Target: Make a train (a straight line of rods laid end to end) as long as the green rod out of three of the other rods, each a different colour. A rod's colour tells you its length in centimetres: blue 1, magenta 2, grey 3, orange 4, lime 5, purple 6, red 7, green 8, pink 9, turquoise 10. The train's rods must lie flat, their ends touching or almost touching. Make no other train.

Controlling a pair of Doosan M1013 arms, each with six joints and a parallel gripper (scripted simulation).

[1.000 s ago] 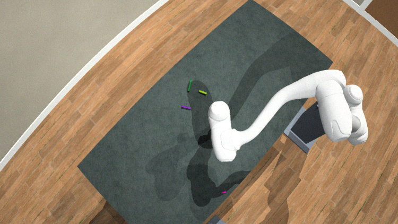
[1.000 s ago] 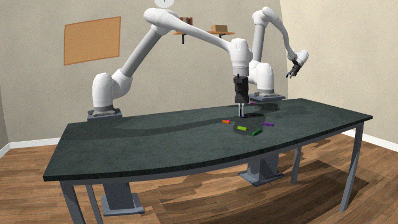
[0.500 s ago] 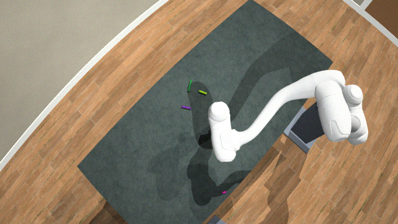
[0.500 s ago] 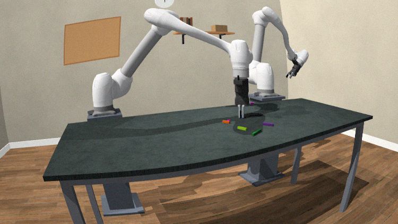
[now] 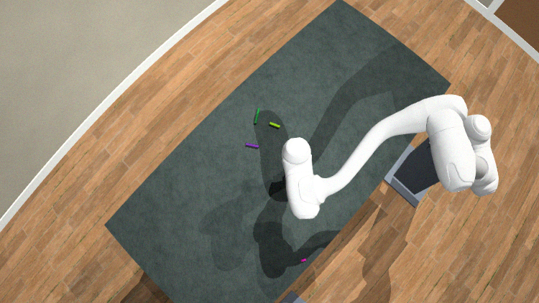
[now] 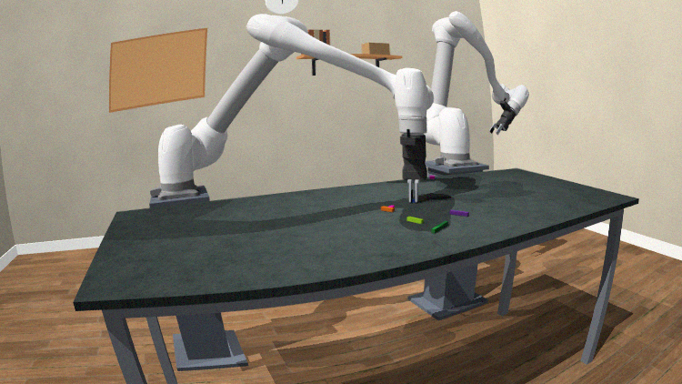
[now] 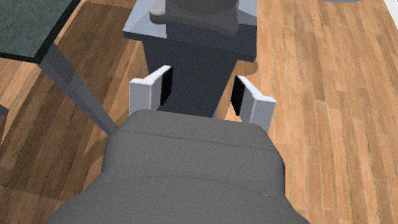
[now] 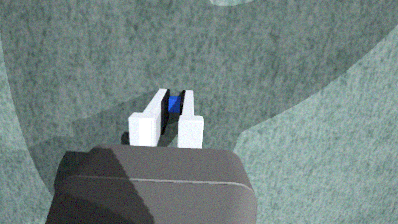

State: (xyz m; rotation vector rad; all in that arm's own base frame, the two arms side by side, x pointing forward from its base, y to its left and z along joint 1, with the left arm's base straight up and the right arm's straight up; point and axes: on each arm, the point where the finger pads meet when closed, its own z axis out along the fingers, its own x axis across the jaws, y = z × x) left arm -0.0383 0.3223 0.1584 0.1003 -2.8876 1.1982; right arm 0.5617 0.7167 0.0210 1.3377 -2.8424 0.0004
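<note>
- One blue rod [image 6: 413,200] [image 8: 174,104] is sitting between the fingertips of the right gripper [image 6: 413,198] [image 8: 175,103], low over the table [image 5: 180,188] [image 6: 238,257]; whether they are clenching it, I cannot tell.
- One orange rod [image 6: 386,208] is lying near it, a magenta rod [image 6: 391,207] showing just behind.
- One lime rod [image 5: 274,125] [image 6: 415,219], one green rod [image 5: 256,115] [image 6: 439,227] and one purple rod [image 5: 251,146] [image 6: 459,213] are lying apart.
- A second magenta rod [image 5: 303,260] [image 6: 431,176] is lying near the table's edge.
- The left gripper [image 6: 496,129] [image 7: 202,84] is hanging open, holding nothing.
</note>
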